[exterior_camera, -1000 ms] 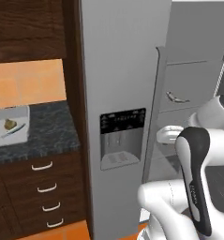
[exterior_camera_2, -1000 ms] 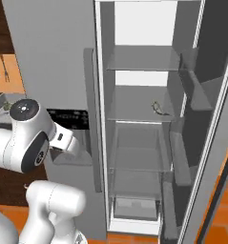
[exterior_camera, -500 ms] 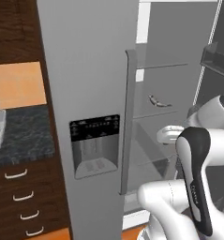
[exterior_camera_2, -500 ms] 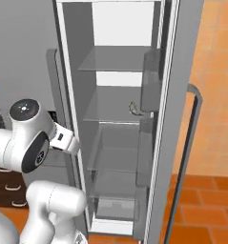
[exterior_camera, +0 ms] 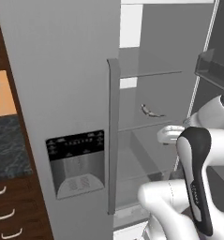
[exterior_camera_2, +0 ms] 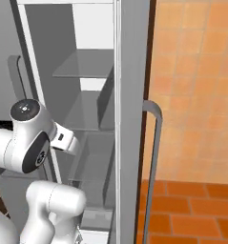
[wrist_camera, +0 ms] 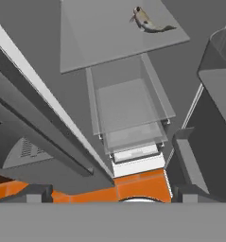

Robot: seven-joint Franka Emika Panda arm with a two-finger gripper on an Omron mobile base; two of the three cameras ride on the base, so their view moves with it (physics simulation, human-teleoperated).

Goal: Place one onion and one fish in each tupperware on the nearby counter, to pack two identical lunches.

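The fish (wrist_camera: 149,21) lies on a glass fridge shelf (wrist_camera: 100,42), well ahead of the gripper (wrist_camera: 112,191) and off toward the upper right of the hand view. Its long axis runs slantwise across the shelf, head toward the shelf's middle, tail toward the right edge (the tail end sits near that edge, so there is little margin on that side). In the left base view the same fish (exterior_camera: 151,111) rests on the middle shelf (exterior_camera: 146,123), apart from the arm.

The pincer is released, fingers (wrist_camera: 36,191) spread wide with nothing between them.

Open room: the clear crisper drawer (wrist_camera: 128,113) lies between gripper and shelf, the closed fridge door (exterior_camera: 62,103) flanks the left, and door bins (wrist_camera: 218,71) crowd the right. My guess is the reach must go straight in, over the drawer.
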